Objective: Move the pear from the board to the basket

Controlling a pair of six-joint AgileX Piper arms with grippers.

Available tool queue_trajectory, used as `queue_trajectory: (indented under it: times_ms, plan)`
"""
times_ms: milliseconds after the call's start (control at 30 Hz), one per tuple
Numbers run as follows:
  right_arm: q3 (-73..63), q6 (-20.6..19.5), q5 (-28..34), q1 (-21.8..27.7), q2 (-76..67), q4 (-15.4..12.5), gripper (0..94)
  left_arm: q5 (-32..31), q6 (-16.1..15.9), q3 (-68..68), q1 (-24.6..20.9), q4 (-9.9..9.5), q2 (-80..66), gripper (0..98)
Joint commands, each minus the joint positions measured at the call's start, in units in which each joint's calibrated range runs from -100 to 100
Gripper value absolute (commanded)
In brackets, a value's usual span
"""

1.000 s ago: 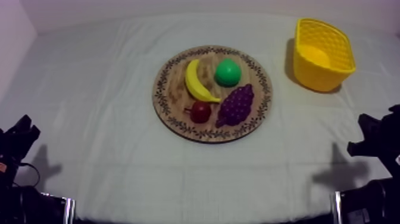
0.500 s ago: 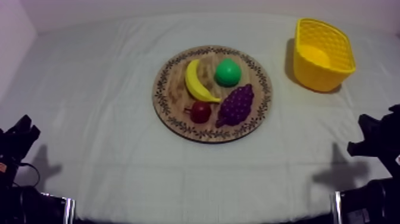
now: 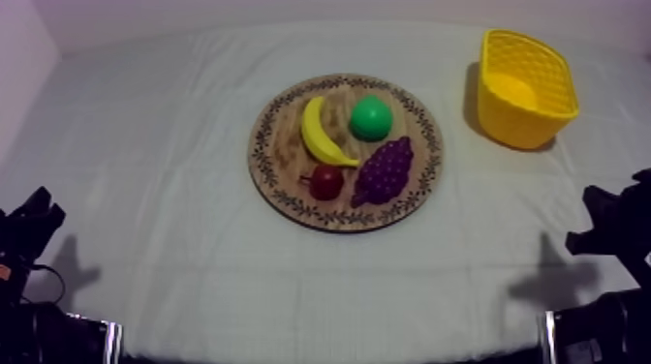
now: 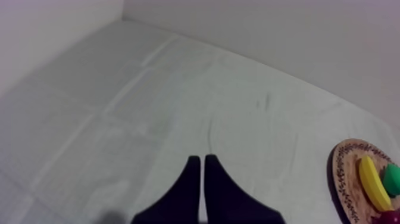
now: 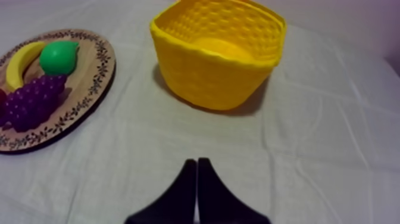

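Soft, dim overhead light with a faint violet cast.
The yellow basket (image 3: 528, 92) throws a short shadow at its foot on the grey-white cloth (image 3: 174, 174); the left arm (image 3: 27, 227) and right arm (image 3: 612, 223) cast pale shadows inward; the cloth's far edge bows.

The pear (image 3: 370, 117) is green, the banana (image 3: 322, 133) yellow, the grapes (image 3: 385, 169) purple; the brown wooden board (image 3: 281, 145) has a dark leaf-patterned rim; the basket (image 3: 523, 126) is lattice-woven yellow.
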Motion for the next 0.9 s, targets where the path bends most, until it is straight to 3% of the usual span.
queue_trajectory:
  times_ms: [0,167,300,600,867]
  plan:
    - [-2.3,-1.3,0.5,-0.9,3.2,1.4,0.7,0.0,0.0,0.0,0.0,0.0,0.0,0.1]
    - [-14.1,-7.0,2.1,-4.7,14.1,6.8,0.7,0.0,0.0,0.0,0.0,0.0,0.0,0.1]
    - [-27.8,-11.2,7.4,-9.3,22.7,10.0,0.7,0.0,0.0,0.0,0.0,0.0,0.0,0.1]
    - [-53.3,-16.4,17.5,-19.1,38.0,12.0,0.7,0.0,0.0,0.0,0.0,0.0,0.0,0.1]
    - [-64.7,-21.0,19.3,-26.0,49.8,12.5,0.7,0.0,0.0,0.0,0.0,0.0,0.0,0.1]
